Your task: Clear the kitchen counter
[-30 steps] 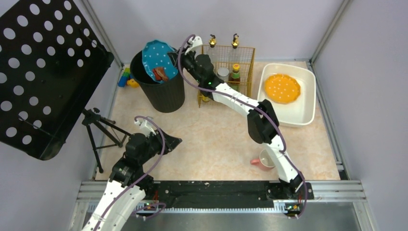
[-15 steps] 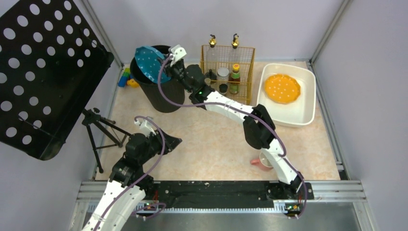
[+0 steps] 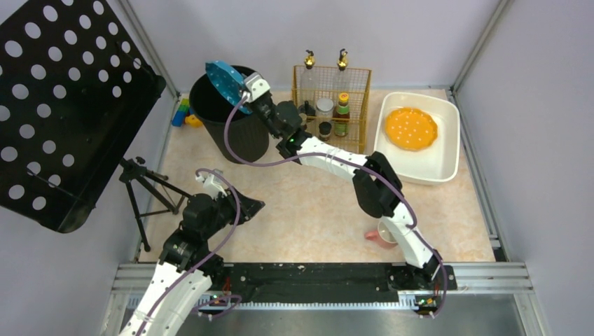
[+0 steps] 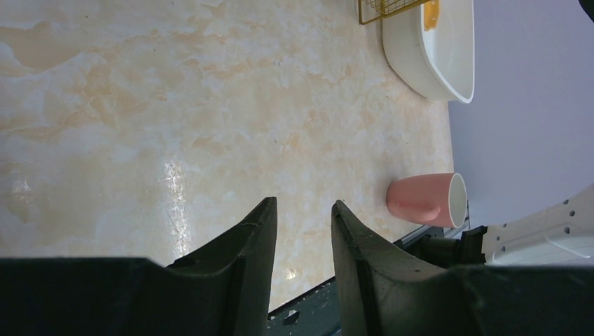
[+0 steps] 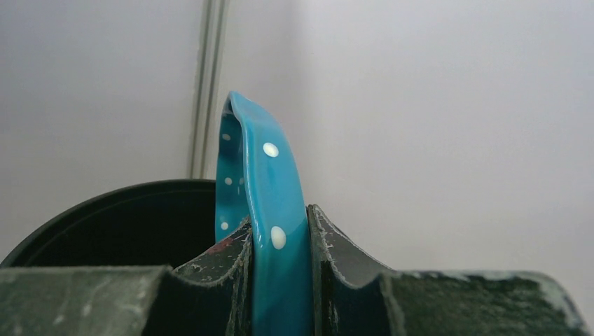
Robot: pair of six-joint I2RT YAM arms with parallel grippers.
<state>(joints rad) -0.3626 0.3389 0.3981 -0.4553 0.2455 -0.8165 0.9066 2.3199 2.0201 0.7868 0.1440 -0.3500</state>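
Emptying step: right tool (image 3: 249, 91) clamps teal plate (image 3: 223, 80), tipped on edge over the black bin (image 3: 235, 140); left tool (image 4: 302, 204) parted, empty. Next, likely: withdraw plate level.

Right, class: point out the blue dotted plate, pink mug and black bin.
blue dotted plate (image 5: 270, 175): right wrist view, rim.
pink mug (image 4: 419, 201): left wrist view, side.
black bin (image 3: 208, 131): top view, outer wall.

High rear overview; close wrist views; counter (image 3: 315, 203) shared with left.
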